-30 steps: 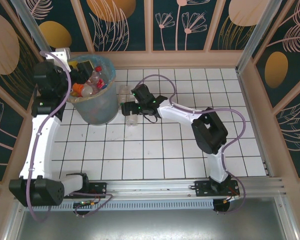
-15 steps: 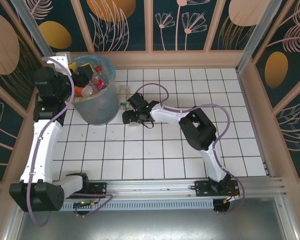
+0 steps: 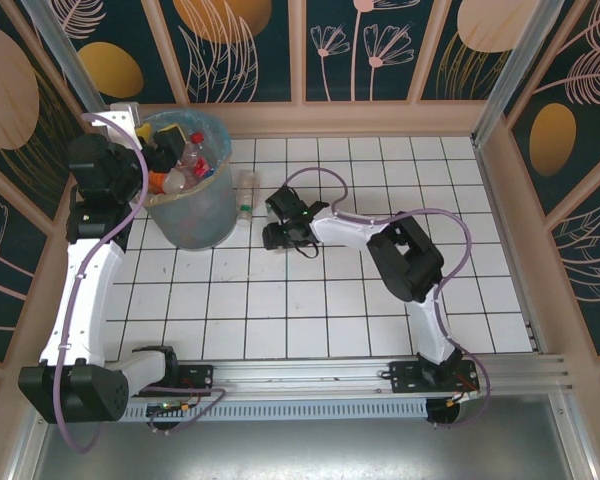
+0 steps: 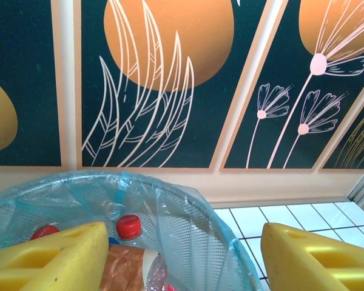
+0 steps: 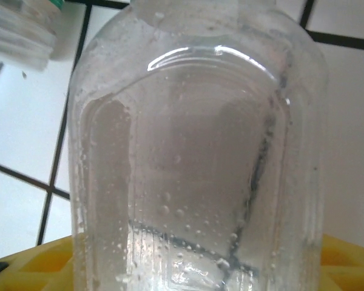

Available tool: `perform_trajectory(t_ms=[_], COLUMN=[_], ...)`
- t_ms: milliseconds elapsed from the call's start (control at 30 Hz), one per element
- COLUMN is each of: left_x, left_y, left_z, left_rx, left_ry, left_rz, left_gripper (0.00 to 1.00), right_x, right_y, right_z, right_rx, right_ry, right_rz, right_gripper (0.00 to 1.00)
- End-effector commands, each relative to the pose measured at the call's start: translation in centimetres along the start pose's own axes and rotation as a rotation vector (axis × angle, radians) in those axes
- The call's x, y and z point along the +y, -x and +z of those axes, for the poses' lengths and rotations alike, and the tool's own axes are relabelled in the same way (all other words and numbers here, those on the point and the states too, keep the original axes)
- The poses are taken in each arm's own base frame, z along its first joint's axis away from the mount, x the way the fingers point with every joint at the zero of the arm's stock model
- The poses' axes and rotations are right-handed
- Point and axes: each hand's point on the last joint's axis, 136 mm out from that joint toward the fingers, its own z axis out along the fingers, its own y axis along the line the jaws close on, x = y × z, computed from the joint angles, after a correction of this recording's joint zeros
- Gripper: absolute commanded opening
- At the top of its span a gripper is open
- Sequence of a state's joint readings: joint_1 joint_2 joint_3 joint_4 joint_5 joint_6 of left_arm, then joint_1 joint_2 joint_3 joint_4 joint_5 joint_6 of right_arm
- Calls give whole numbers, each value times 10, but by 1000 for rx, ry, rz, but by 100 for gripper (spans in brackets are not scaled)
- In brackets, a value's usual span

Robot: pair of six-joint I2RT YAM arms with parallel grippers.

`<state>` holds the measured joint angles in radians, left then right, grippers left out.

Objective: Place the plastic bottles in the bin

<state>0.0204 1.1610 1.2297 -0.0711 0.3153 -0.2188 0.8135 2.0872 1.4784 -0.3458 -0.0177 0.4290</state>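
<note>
Left fingers [image 4: 54, 257]: spread, empty, above the bin [image 3: 195, 215], which holds several plastic bottles [image 3: 185, 165]. Right fingers [image 5: 30, 270]: flank 1 clear bottle [image 5: 194, 157] over the desk [image 3: 310, 300]; whether they pinch it cannot be told. A second bottle [image 3: 245, 192] lies beside the bin.

No legible text, brand or number anywhere; brown bottle label [image 4: 124, 270] unreadable.

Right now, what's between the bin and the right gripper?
A clear bottle lying on the tiles, close beside the bin; seen in the top view.

bright even light, glare on bottle [image 5: 194, 151]
</note>
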Motion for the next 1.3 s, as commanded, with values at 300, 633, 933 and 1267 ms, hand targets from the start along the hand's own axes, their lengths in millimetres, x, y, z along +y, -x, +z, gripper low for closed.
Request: perform_trajectory(t_ms=[300,633,933,1267], left_x=[-40,-151,-188,-203], left_y=[9,-2,7,5], left_z=[8,-26,-65,-72], left_rx=[23,77,54,124], left_ry=[-227,-735,-929,-1050], left_rz=[-40,17,39,-46], left_gripper=[63,68,77,71], right_x=[53,95,118,128], right_y=[13,16,21,23], right_z=[-139,-247,-318,-341], right_rx=[-303,-627,-825,-887], right_ry=[417,712,860,910], right_rz=[-275,-480,-606,-647], right_gripper=[51,49,49,49])
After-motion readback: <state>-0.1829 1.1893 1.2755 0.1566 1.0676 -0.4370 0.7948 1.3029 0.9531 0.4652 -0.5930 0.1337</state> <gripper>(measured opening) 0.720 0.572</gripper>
